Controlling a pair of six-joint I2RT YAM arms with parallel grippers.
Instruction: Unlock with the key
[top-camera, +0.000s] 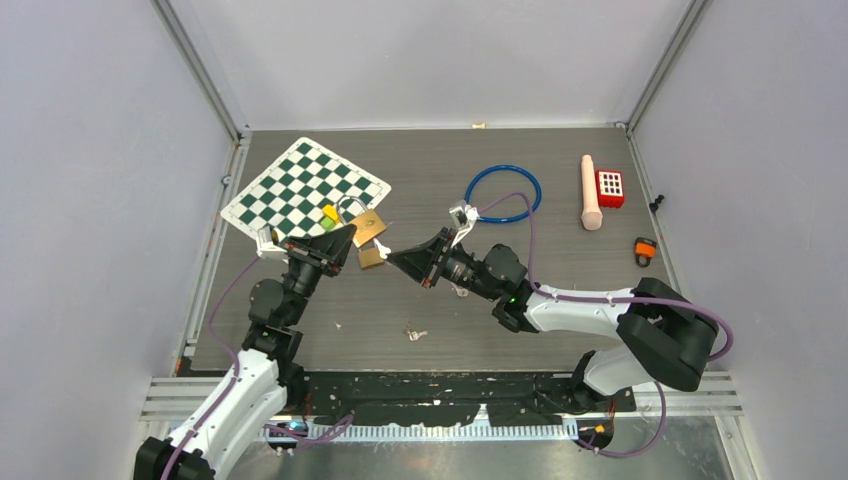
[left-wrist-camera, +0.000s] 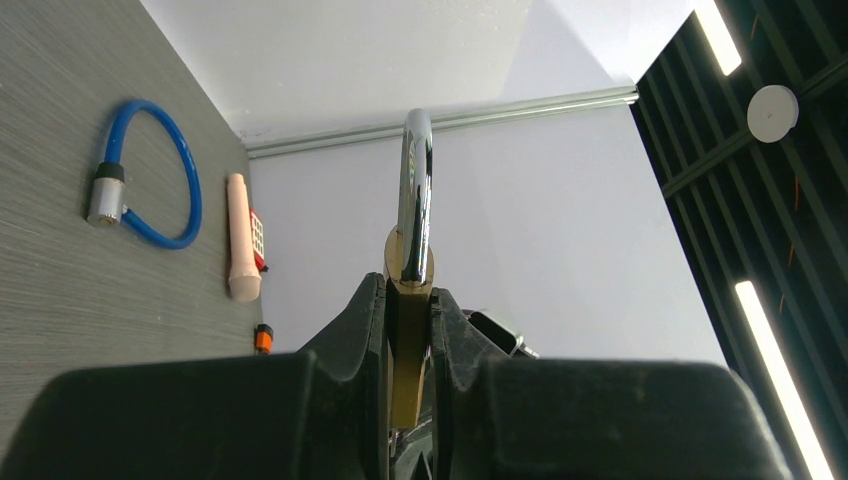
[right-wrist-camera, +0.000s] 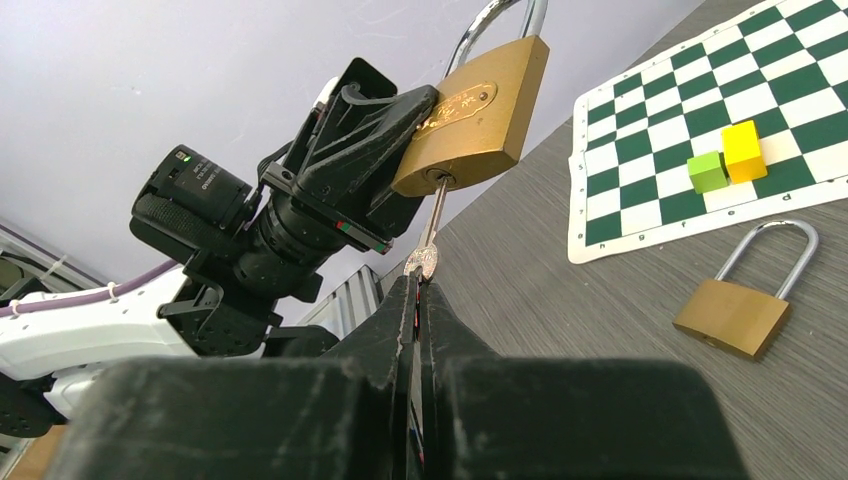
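Observation:
A brass padlock (right-wrist-camera: 470, 115) is up off the table, and my left gripper (right-wrist-camera: 395, 125) is shut on its body. In the left wrist view the padlock (left-wrist-camera: 408, 340) is edge-on between the fingers, its steel shackle (left-wrist-camera: 415, 190) rising above them. A silver key (right-wrist-camera: 433, 215) sits in the keyhole on the padlock's underside. My right gripper (right-wrist-camera: 418, 285) is shut on the key's head. From above, the padlock (top-camera: 372, 257) hangs between the left gripper (top-camera: 352, 248) and the right gripper (top-camera: 391, 258).
A second brass padlock (right-wrist-camera: 745, 305) lies on the table by the chessboard mat (top-camera: 300, 185), next to green (right-wrist-camera: 707, 170) and yellow (right-wrist-camera: 743, 150) cubes. Loose keys (top-camera: 414, 333) lie near the front. A blue cable lock (top-camera: 502, 193), peach cylinder (top-camera: 591, 192) and red block (top-camera: 610, 187) sit at the back right.

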